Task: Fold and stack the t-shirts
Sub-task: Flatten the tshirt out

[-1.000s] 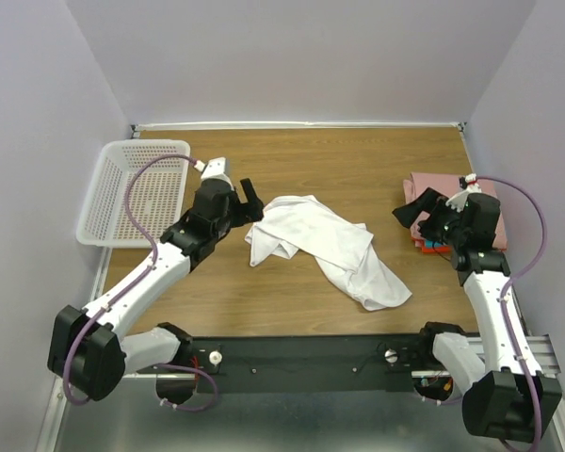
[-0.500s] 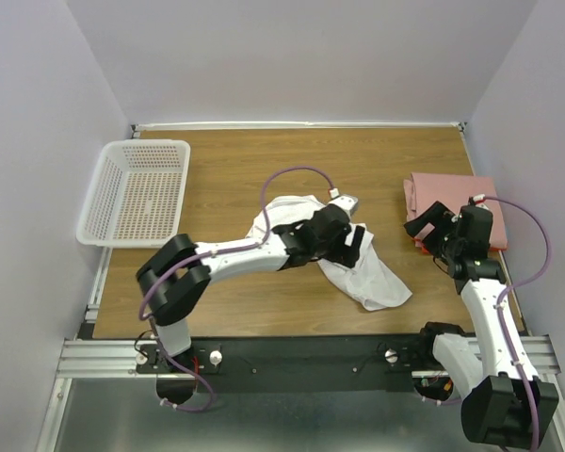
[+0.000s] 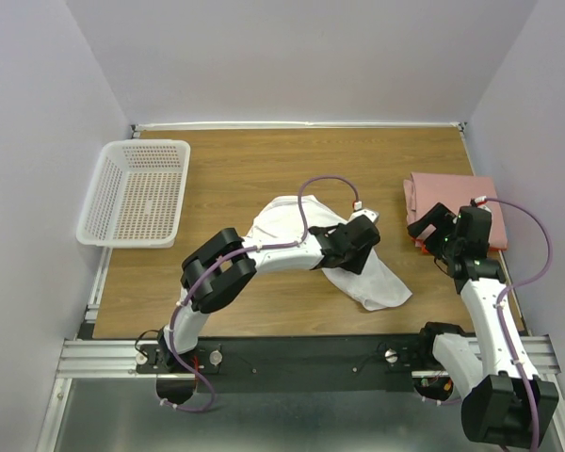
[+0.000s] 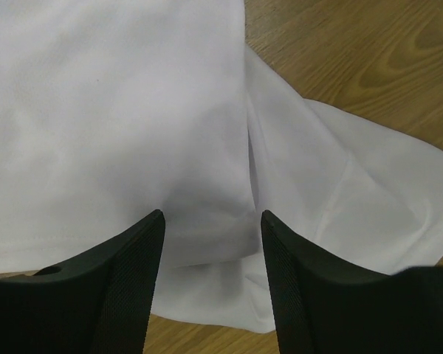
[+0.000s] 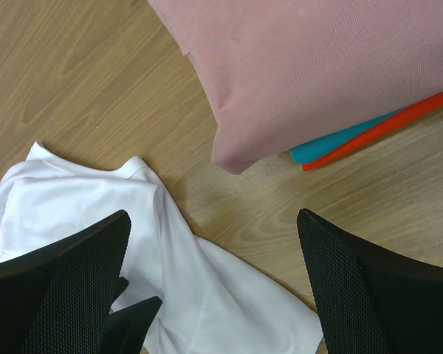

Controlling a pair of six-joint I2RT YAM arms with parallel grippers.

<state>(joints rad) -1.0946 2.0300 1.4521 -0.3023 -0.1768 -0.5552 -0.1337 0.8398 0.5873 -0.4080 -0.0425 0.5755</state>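
The white t-shirt lies crumpled on the middle of the wooden table. My left gripper is open and low over it; in the left wrist view the gripper has white cloth between its fingers without pinching it. The dusty pink folded shirt lies at the right on top of thin blue and red-orange folded shirts. My right gripper is open and empty beside that stack's near left corner. The right wrist view shows the pink shirt and the white shirt.
A white perforated basket stands at the far left of the table. Purple walls close in the back and both sides. The left arm stretches across the middle of the table.
My left arm has swung from beside the basket rightward across the table, and its gripper now hangs over the white shirt's right part. The right gripper has shifted slightly.
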